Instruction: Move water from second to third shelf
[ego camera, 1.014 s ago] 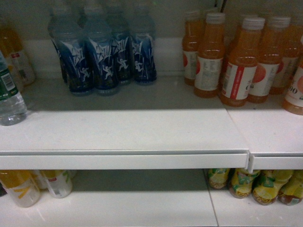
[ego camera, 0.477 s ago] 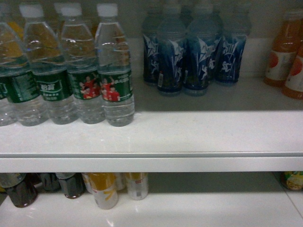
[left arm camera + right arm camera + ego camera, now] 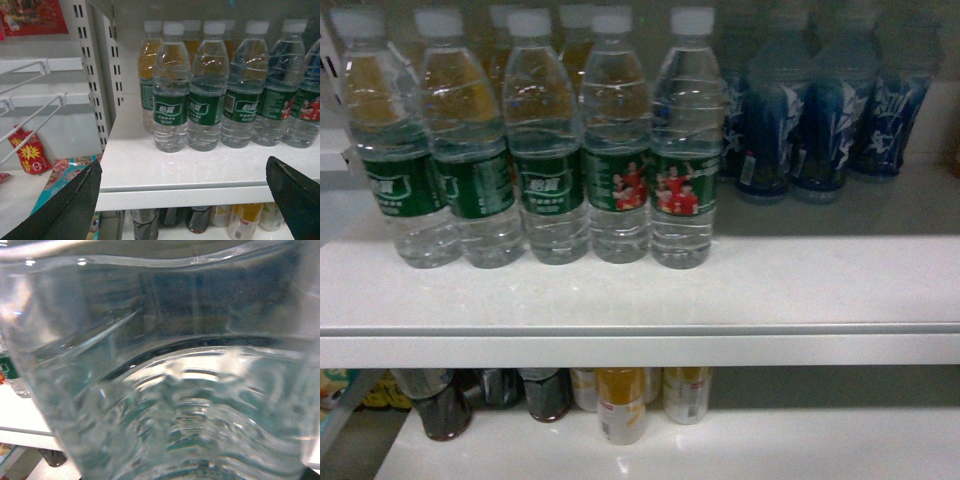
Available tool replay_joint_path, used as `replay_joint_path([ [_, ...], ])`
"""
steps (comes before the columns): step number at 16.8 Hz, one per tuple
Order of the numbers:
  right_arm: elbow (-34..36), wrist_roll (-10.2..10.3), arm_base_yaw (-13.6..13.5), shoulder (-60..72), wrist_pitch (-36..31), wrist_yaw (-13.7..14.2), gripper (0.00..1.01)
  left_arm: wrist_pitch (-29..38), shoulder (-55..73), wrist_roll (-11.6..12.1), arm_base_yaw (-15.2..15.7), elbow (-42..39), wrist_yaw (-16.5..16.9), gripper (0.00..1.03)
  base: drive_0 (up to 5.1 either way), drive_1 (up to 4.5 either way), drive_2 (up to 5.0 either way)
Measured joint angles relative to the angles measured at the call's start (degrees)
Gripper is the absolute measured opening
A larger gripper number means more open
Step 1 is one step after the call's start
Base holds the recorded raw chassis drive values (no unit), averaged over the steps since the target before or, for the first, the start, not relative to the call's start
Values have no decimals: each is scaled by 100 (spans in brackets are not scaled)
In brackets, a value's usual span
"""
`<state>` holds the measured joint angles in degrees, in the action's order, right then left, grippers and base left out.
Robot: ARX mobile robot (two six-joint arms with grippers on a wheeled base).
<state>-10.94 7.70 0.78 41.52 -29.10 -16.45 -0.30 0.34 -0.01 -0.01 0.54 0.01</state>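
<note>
Several water bottles [image 3: 685, 150], clear and ribbed with white caps and green labels, stand in a row on the white shelf [image 3: 640, 300]. They fill the left and middle of the head view. The same row of water bottles [image 3: 171, 90] shows in the left wrist view. My left gripper [image 3: 183, 162] hangs open in front of the shelf edge, its black fingers [image 3: 75, 205] wide apart and empty. One more water bottle [image 3: 165, 390] fills the right wrist view, close up, in front of the shelf. The right gripper's fingers are hidden behind it. Neither gripper shows in the head view.
Blue sports drink bottles [image 3: 820, 130] stand right of the water. On the shelf below are dark cola bottles [image 3: 435, 405] and a yellow bottle [image 3: 620, 405]. A perforated upright [image 3: 92, 75], wire racks [image 3: 30, 100] and snack packets [image 3: 30, 155] lie left of the shelf.
The head view has swung left along the shelf. The orange juice bottles left the view, the blue bottles slid right, and the water row came in from the left.
</note>
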Motion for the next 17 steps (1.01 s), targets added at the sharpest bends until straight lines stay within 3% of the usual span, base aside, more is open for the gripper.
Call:
replay_joint_path([
  [7, 0, 0, 0, 0, -11, 9, 42, 7, 0, 0, 0, 0, -7, 98, -495, 246, 246],
  [9, -2, 0, -46, -7, -48, -131, 42, -13, 0, 0, 0, 0, -42, 98, 0, 0, 0],
  [11, 0, 0, 2, 0, -7, 13, 42, 4, 0, 0, 0, 0, -17, 98, 0, 0, 0],
  [17, 0, 0, 0, 0, -2, -9, 42, 9, 0, 0, 0, 0, -13, 98, 0, 0, 0],
])
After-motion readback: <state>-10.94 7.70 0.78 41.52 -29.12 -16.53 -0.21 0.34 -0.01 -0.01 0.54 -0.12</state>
